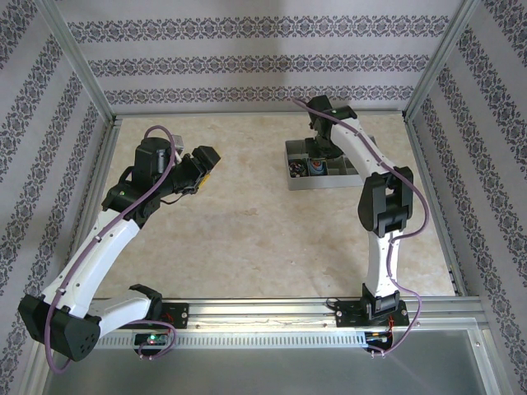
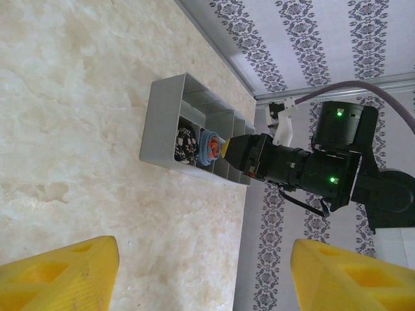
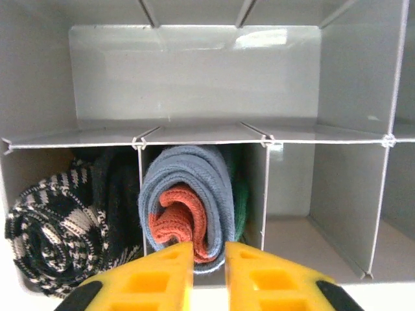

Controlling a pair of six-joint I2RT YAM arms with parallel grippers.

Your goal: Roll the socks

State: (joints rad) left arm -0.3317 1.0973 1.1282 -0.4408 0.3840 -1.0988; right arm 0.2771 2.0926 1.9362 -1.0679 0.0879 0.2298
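Both socks sit rolled in neighbouring compartments of the grey tray. The black sock with beige stripes is on the left. The grey-blue sock, with orange cuff inside and green at its right, is beside it. My right gripper hovers just in front of the grey-blue roll, yellow fingers nearly together, a thin gap between them and nothing clearly pinched. From above, the right gripper is over the tray. My left gripper hangs open over bare table, far left of the tray. In the left wrist view the left gripper holds nothing.
The tray has several more compartments, behind and to the right of the socks. It stands at the back right of the beige marble table. Aluminium frame posts and patterned walls close in the table on three sides.
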